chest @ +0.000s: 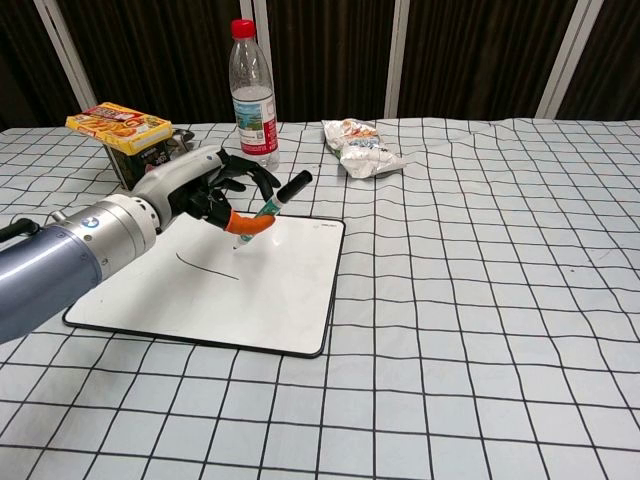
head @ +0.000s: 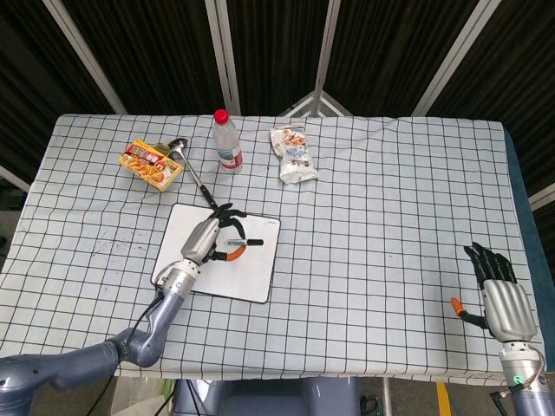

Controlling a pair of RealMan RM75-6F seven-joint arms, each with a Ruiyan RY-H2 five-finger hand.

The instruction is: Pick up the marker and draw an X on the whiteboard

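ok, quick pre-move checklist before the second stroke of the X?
1. Marker held by left hand: ok.
2. Tip pointing down over the whiteboard: ok.
3. Tip touching the board: cannot tell.
4. First stroke present: ok, one line only; X not done.
5. Right hand away from the board, at the table's near right edge: ok.
6. Water bottle upright, behind the board and off it: ok.

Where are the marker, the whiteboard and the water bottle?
marker [chest: 272,207], chest view, on its barrel.
whiteboard [chest: 270,290], chest view, on its bare white surface.
water bottle [chest: 253,105], chest view, on its label.
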